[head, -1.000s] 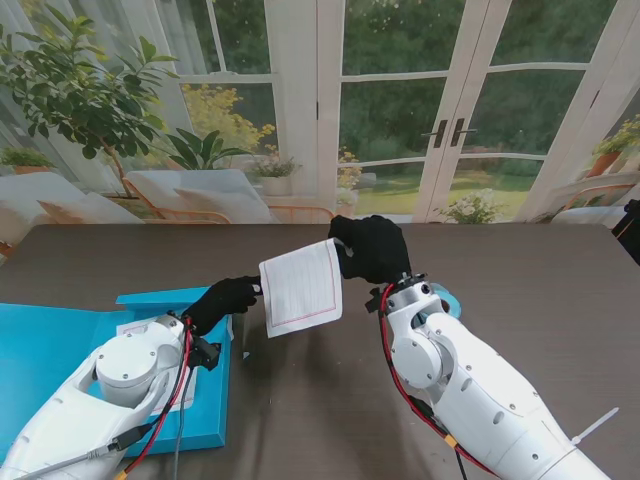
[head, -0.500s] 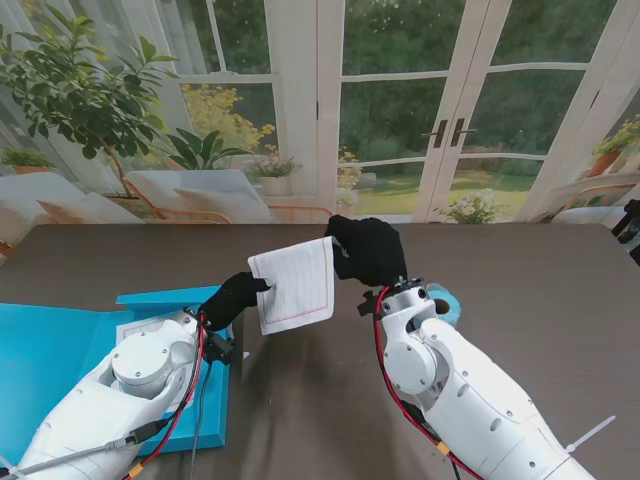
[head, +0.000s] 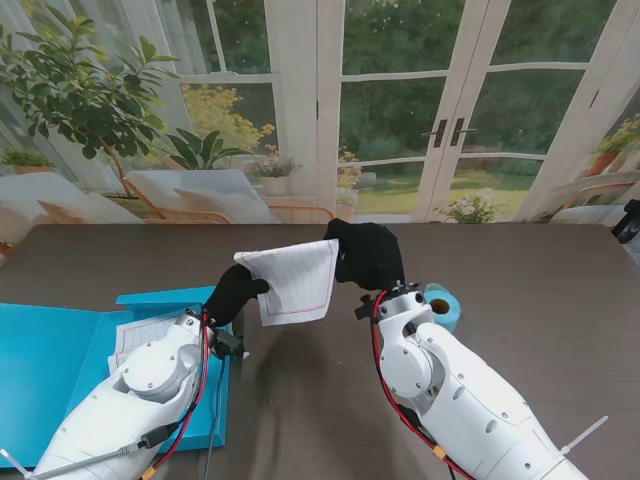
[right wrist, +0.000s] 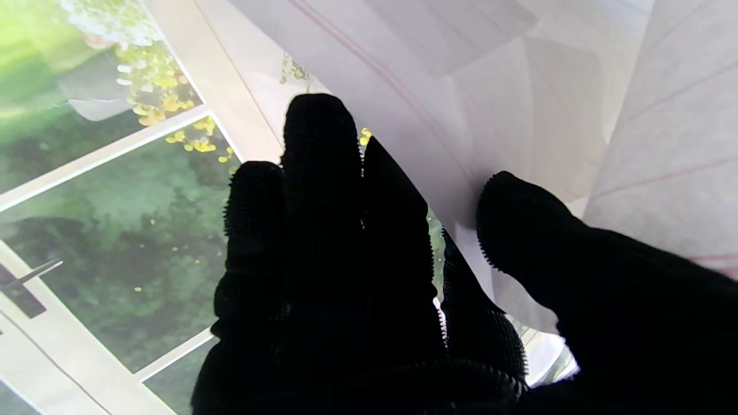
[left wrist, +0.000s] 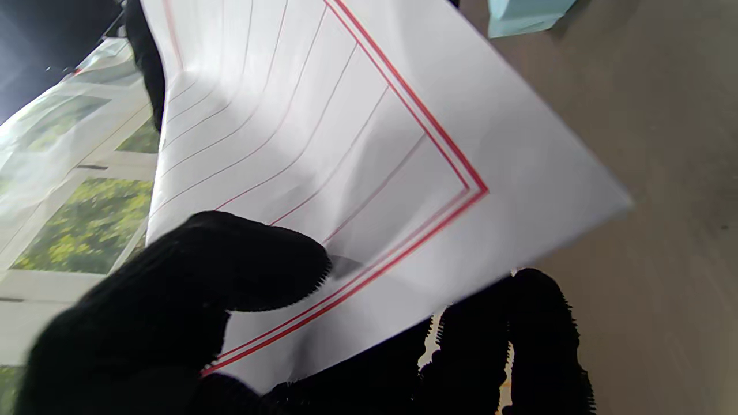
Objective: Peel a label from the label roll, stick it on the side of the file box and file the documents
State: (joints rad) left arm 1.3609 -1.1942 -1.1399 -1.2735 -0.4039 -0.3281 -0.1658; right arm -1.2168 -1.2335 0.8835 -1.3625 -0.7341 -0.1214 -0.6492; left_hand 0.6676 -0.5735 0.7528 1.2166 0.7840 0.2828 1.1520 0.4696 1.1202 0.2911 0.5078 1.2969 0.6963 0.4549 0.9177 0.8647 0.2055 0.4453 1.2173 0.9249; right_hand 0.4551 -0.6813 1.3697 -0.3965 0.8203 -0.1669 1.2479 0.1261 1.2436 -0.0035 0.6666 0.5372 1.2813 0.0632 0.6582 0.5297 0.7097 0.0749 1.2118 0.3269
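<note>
Document sheet [head: 294, 281], white with red-ruled border, held aloft over the dark table [head: 540, 270] between two black-gloved hands, bare tabletop on the right and on the far side. Left hand [head: 234, 292] pinching the sheet's left edge (thumb [left wrist: 248, 265] pressed on the ruled face, fingers behind); right hand [head: 368, 252] pinching the right corner, thumb against fingers. Blue file box [head: 60, 350] lying open at the near left, more paper inside. Label roll [head: 441, 304] near the right arm. Glazed doors and garden beyond the far edge.
</note>
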